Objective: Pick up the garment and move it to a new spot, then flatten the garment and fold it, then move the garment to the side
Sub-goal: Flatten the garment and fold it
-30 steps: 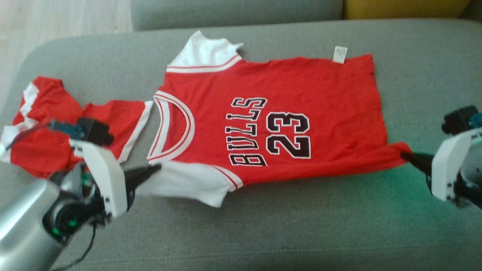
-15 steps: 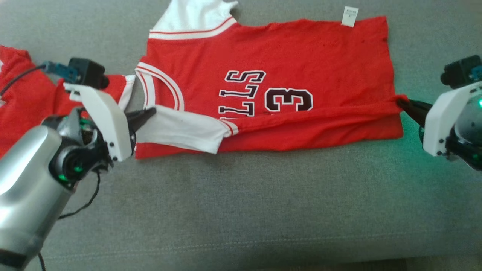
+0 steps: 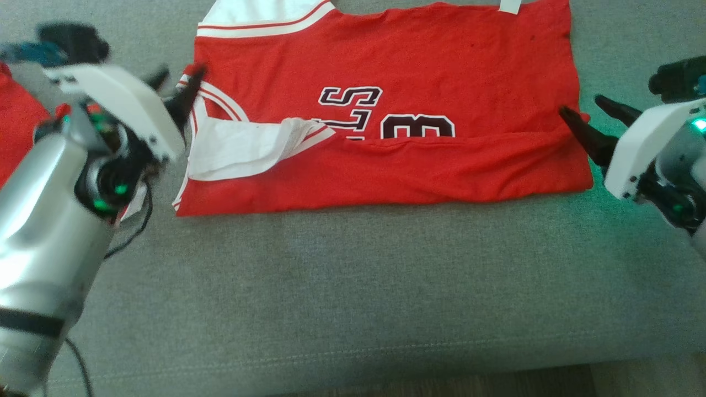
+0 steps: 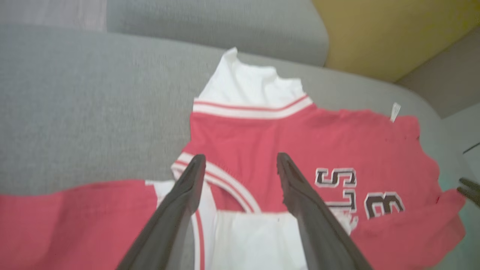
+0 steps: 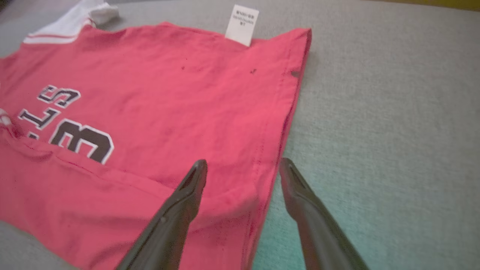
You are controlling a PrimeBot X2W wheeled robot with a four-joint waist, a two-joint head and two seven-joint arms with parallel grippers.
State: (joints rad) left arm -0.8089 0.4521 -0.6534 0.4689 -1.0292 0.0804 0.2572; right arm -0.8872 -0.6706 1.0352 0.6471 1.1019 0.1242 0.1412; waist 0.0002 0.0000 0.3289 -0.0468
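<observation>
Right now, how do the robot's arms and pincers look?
The left pincer and right pincer each have two long dark pointed fingers on a white angular shell. The left forearm is silver and rounded, with a thin black cable. Small green lights glow at both wrists.

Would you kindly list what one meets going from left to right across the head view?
second red garment → left end effector → white sleeve folded onto the jersey → black numeral on the jersey → right end effector
</observation>
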